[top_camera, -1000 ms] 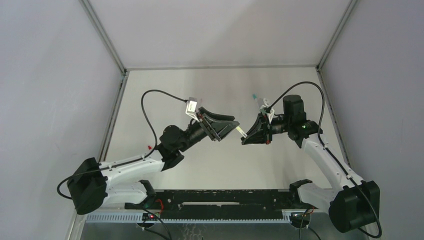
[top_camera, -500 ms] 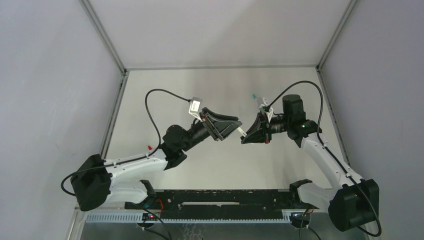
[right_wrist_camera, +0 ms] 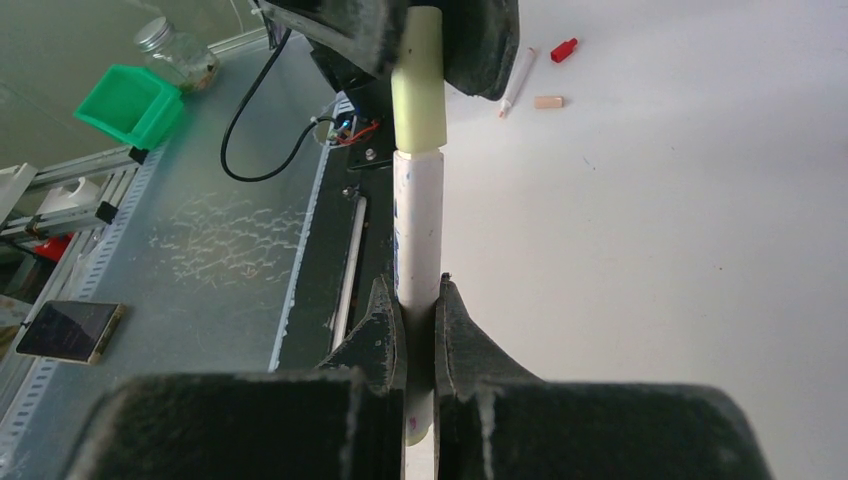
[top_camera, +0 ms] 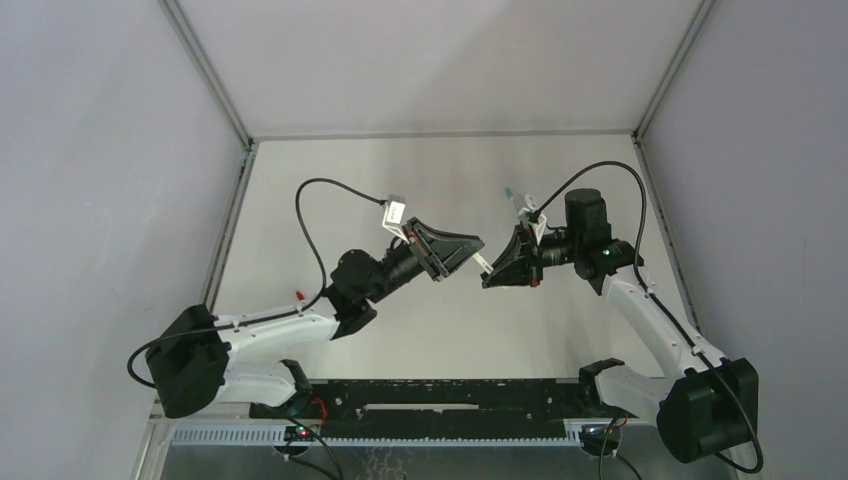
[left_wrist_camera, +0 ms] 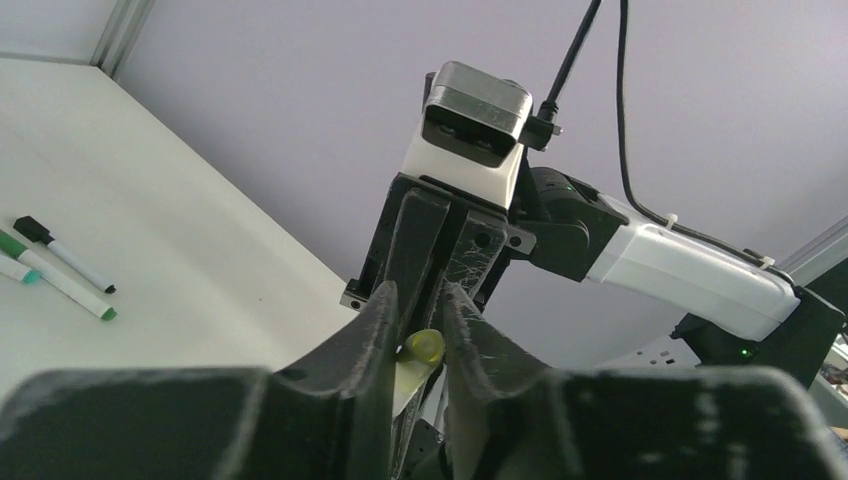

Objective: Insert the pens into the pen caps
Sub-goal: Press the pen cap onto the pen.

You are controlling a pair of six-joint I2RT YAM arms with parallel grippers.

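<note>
Pale table (top_camera: 430, 170) inside grey walls. At centre, the left claw (top_camera: 470, 250) pinches a yellow-green cap (right_wrist_camera: 418, 105). At its 3 o'clock, the right claw (top_camera: 493, 275) is pressed together on the pen (right_wrist_camera: 418, 230) entering that cap, which looks almost seated. Still to do: a red cap (right_wrist_camera: 565, 48), a peach cap (right_wrist_camera: 548, 102) and a bare pen (right_wrist_camera: 515, 78), toward 8 o'clock. The capped pens (left_wrist_camera: 62, 258) lie close together, and nothing seems to obstruct.

No lettering is legible; the faint print on the pen (right_wrist_camera: 418, 225) blurs.
</note>
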